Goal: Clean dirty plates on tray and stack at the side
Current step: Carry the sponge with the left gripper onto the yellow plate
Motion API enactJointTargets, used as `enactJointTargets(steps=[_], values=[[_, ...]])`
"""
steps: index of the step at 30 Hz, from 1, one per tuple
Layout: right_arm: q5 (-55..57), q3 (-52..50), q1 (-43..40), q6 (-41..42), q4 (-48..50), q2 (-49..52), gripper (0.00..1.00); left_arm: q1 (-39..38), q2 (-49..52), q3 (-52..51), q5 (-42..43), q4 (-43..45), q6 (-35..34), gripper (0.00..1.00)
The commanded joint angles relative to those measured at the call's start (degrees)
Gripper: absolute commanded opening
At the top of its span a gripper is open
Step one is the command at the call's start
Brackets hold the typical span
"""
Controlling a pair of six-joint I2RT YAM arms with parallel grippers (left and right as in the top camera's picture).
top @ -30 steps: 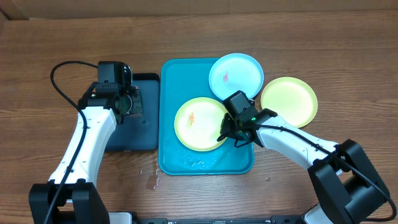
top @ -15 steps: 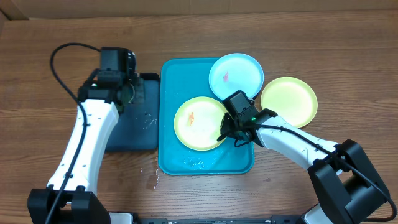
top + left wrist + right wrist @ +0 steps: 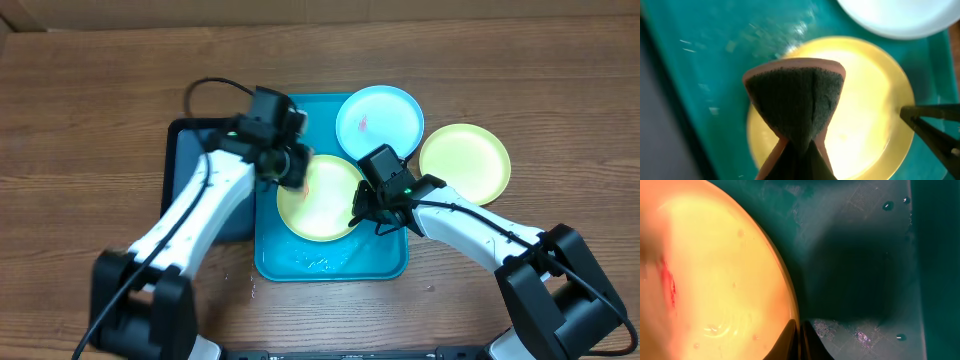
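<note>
Overhead, the tray (image 3: pixel 390 258) carries the centre plate (image 3: pixel 325 208), which is yellow-green. The blue plate (image 3: pixel 388 125) overlaps the tray's far right corner. The outer plate (image 3: pixel 465 163), also yellow-green, lies on the table (image 3: pixel 100 80) just right of the tray and looks clean.

No stack exists yet, so I judge the job about a third done. The centre plate bears a red smear (image 3: pixel 669 286), and the blue plate has one too.

The sponge (image 3: pixel 795 97), clamped in the left gripper (image 3: pixel 290 168), hangs over the centre plate's left part; I cannot tell whether it touches. The right gripper (image 3: pixel 799 330) has its fingers pinched together on that plate's right rim, toward the tray's near right corner.
</note>
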Motion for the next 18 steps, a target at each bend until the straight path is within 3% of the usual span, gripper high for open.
enactJointTargets(steps=[1, 18], values=[[-0.55, 0.81, -0.42, -0.68, 0.33, 0.28, 0.04, -0.28, 3.39, 1.18, 1.03, 0.20, -1.27, 0.04], [-0.90, 0.81, -0.42, -0.44, 0.44, 2.64, 0.04, -0.55, 6.97, 1.18, -0.90, 0.26, -1.27, 0.04]])
